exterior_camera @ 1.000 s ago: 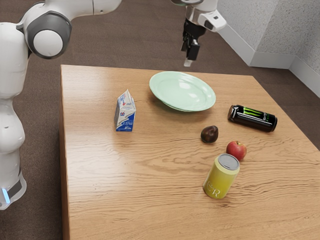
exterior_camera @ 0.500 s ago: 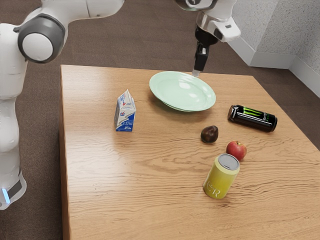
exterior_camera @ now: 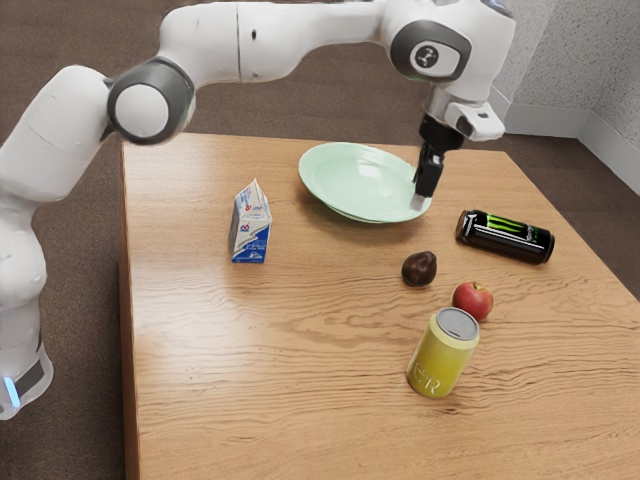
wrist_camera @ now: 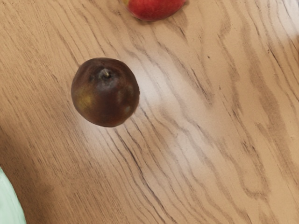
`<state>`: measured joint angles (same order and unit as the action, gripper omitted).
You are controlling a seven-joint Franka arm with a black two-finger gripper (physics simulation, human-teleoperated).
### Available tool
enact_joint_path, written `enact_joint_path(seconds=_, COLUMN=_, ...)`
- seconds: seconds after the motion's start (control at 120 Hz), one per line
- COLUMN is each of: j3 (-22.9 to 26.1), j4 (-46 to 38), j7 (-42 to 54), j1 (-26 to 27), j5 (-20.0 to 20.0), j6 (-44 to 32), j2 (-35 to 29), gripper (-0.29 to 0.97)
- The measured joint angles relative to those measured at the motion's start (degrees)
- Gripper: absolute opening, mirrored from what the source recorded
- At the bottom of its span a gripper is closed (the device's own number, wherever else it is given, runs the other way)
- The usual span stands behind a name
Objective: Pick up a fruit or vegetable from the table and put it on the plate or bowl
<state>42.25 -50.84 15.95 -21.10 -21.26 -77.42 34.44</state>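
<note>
Arm over a wooden table (exterior_camera: 250, 350), reaching from the exterior view's left. The gripper (exterior_camera: 421, 203) hangs at the pale green plate's (exterior_camera: 350, 175) rim on the exterior view's right, pointing down. It is seen edge-on, so whether it is apart or together cannot be told, and it holds nothing. A dark pear (exterior_camera: 419, 268) lies on the bare table, just beyond the plate toward the viewer, with a red apple (exterior_camera: 473, 300) near it. The wrist view shows the pear (wrist_camera: 105, 92) stem up, the apple (wrist_camera: 153, 7) apart from it and the plate's edge (wrist_camera: 7, 205). A yellow can (exterior_camera: 442, 353) stands just beside the apple. A black can (exterior_camera: 505, 236) lies on its side on the exterior view's right of the plate. A milk carton (exterior_camera: 250, 223) stands on the plate's other side. Nothing lies between gripper and pear.
</note>
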Motion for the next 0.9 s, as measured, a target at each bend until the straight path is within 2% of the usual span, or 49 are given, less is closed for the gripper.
enact_joint_path(seconds=0.1, j3=5.8, j4=1.9, j7=0.7, j1=-2.0, j5=-5.2, j6=-2.0, j2=4.6, gripper=0.68)
enact_joint_path(seconds=0.242, j3=8.0, j4=2.1, j7=1.8, j1=-1.4, j5=-8.1, j6=-7.5, j2=8.8, gripper=0.68)
enact_joint_path(seconds=0.417, j3=10.9, j4=1.6, j7=2.8, j1=0.4, j5=-9.1, j6=-13.8, j2=12.0, gripper=0.68)
enact_joint_path(seconds=0.617, j3=11.0, j4=0.2, j7=3.6, j1=1.8, j5=-9.3, j6=-19.6, j2=15.2, gripper=0.68)
enact_joint_path(seconds=0.9, j3=11.0, j4=0.6, j7=4.3, j1=1.9, j5=-9.4, j6=-23.3, j2=17.8, gripper=0.68)
